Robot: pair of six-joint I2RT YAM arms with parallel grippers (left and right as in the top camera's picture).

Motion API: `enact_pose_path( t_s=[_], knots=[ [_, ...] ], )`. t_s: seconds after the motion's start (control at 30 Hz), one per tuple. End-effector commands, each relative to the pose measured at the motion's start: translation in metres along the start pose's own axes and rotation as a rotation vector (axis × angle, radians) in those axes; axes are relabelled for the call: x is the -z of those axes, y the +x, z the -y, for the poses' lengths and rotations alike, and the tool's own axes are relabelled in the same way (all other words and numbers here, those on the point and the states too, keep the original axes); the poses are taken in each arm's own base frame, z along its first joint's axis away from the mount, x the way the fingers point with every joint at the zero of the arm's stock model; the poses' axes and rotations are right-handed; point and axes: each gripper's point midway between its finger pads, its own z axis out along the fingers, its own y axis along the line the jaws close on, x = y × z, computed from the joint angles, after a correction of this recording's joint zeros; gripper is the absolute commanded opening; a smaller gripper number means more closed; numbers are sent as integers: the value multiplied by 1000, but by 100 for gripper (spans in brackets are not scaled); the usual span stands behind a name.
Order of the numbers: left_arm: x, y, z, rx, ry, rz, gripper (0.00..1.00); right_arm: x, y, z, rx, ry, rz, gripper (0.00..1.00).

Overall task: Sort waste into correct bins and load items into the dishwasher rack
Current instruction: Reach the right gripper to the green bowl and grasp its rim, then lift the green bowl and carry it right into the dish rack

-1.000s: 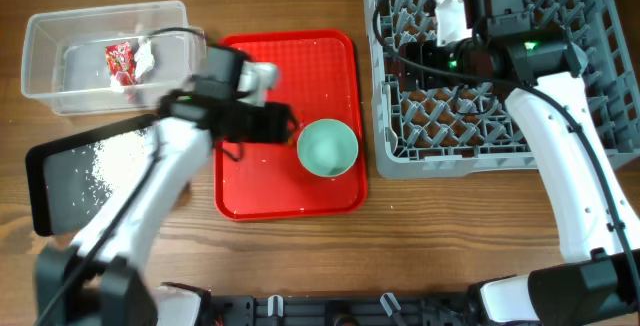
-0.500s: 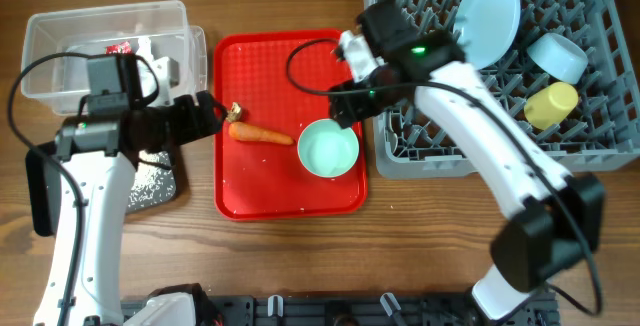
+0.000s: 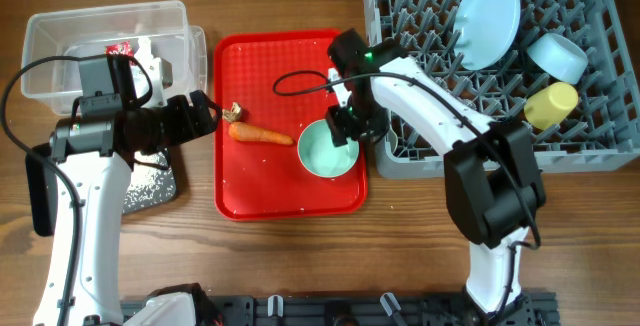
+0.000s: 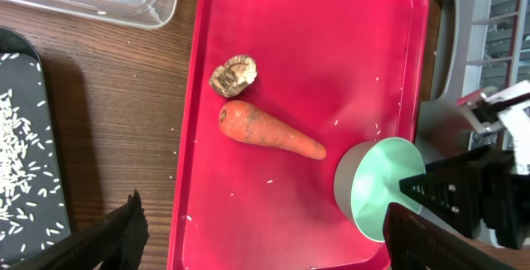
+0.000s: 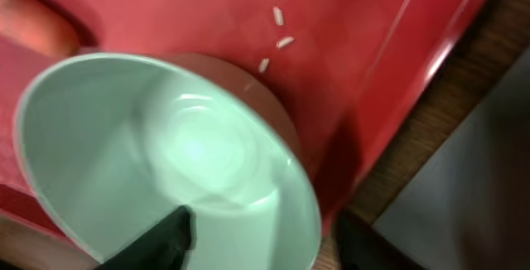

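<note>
Straddling the upper rim of the green bowl (image 3: pixel 328 150), lower right of the red tray (image 3: pixel 285 198), with the right gripper (image 3: pixel 345 126) half-closed and not yet visibly pinching. Judging it light, rigid and slick, so best pinched at the rim. Sitting mouth-up, round, lacking any long axis. Holding the left gripper (image 3: pixel 205 116) spread wide at the tray's left edge.

Robot lab tabletop setup: wooden table (image 3: pixel 300 256), red tray (image 3: pixel 270 181), grey dishwasher rack (image 3: pixel 600 156).
</note>
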Motion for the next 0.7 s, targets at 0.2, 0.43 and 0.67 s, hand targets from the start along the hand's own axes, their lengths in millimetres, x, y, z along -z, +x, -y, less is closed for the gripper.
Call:
enact_pose_path(
  t_s=[0.2,0.43,0.67],
  knots=[
    [4,-3,0,6,-4,15,92,-7,2,7,-11,35,-20,4],
    [4,-2,-1,7,-5,12,92,3,-9,3,-7,29,26,4],
    [4,-1,-1,9,-6,7,92,86,-50,0,31,98,325,4]
  ],
)
